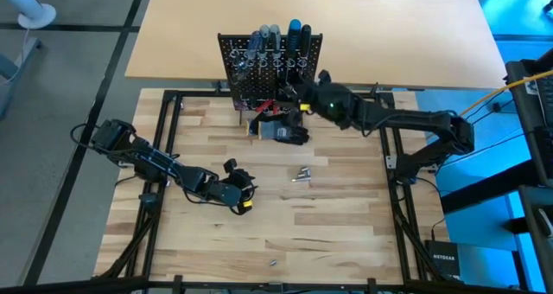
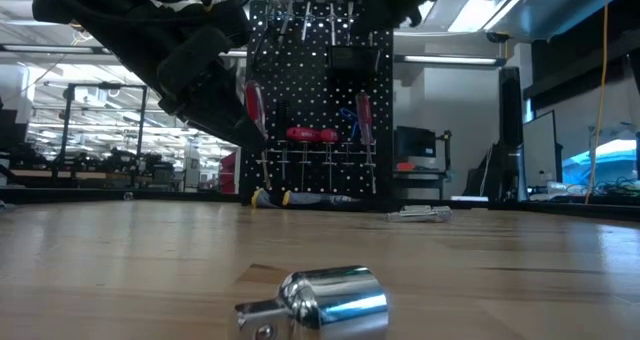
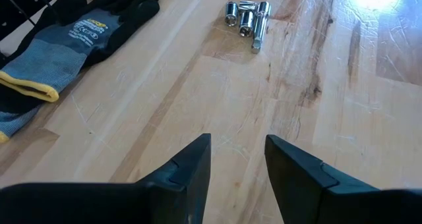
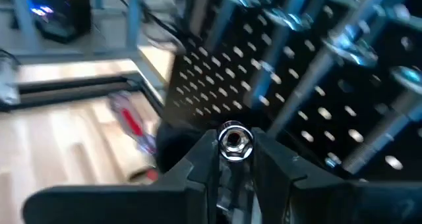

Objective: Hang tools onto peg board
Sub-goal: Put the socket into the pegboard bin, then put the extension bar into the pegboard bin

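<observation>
The black peg board point(image 1: 268, 65) stands upright at the table's far side, with several screwdrivers point(image 1: 278, 36) in its ring holders; it also shows in the low view point(image 2: 320, 110). My right gripper point(image 1: 300, 95) is close in front of the board, shut on a small silver socket point(image 4: 232, 143). My left gripper point(image 3: 237, 151) is open and empty above the table's middle left point(image 1: 244, 188). A few silver sockets point(image 3: 247, 16) lie on the wood to its right point(image 1: 301, 175). Another silver socket point(image 2: 330, 300) lies near the front edge. My right gripper pinches the silver socket's sides point(image 4: 224, 151) between its two fingertips. The socket's open hex end point(image 4: 232, 138) faces back toward the wrist camera. The socket is lifted clear of the table, close before the peg board's face point(image 4: 297, 72).
A dark grey glove bundle with yellow cuffs point(image 1: 281, 131) lies just in front of the peg board; it also shows in the left wrist view point(image 3: 72, 33). Red-handled tools hang on the board's lower part. Black frame rails point(image 1: 168, 138) run along the table's sides.
</observation>
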`<state>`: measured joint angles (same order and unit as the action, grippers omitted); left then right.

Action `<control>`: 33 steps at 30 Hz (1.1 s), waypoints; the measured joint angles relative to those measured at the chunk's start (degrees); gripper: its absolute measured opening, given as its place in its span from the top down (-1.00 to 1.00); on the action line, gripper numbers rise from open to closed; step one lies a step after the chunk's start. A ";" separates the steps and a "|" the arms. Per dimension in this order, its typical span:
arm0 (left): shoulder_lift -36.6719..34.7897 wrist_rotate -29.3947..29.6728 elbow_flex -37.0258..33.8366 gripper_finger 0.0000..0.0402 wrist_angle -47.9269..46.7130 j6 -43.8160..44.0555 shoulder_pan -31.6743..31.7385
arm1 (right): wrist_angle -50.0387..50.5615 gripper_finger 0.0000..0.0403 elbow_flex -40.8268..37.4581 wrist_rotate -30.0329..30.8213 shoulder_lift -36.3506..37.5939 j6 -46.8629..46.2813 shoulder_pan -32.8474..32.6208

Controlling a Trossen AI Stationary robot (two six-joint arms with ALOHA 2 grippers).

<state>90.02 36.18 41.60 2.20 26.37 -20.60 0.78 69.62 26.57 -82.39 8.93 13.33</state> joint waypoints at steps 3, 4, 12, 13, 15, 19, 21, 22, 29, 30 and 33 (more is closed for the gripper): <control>0.01 0.00 0.01 0.33 0.00 -0.43 0.01 | 0.38 0.62 -0.01 -0.61 0.00 -2.70 1.87; 0.00 0.02 0.02 0.33 0.00 -0.78 0.00 | 0.52 0.62 -0.01 -0.86 0.00 -3.42 2.33; 0.00 0.00 0.02 0.33 0.00 -0.87 0.00 | 3.02 0.52 -0.01 -1.69 0.00 -3.96 2.44; 0.02 0.00 0.00 0.33 0.00 -0.87 0.00 | 3.18 0.47 -0.01 -1.69 0.00 -3.95 2.46; 0.00 0.00 0.02 0.33 0.00 -0.73 0.00 | 3.19 0.35 -0.01 -1.64 0.00 -3.96 2.46; 0.00 0.00 0.02 0.33 0.00 -0.85 0.00 | 3.42 0.09 -0.01 -1.68 0.02 -3.96 2.44; 0.01 0.00 0.01 0.33 0.00 -0.85 0.01 | 4.44 -0.01 -0.01 -2.47 0.42 -4.10 2.38; 0.00 0.00 0.00 0.33 0.00 -0.85 0.00 | 4.96 -0.05 -0.01 -3.17 0.69 -4.13 1.93; 0.00 0.00 0.00 0.33 0.00 -0.85 0.00 | 10.03 -0.12 -0.01 -4.95 3.99 -3.76 -4.32; 0.00 0.00 0.02 0.33 0.00 -0.85 0.00 | 11.09 -0.12 -0.01 -5.75 4.40 -3.21 -5.51; 0.02 0.00 0.02 0.33 0.00 -0.83 0.00 | 14.10 -0.12 -0.01 -6.71 4.76 -2.65 -9.51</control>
<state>90.04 36.18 41.63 2.20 25.54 -20.60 14.88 69.60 19.86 -77.62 6.28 3.83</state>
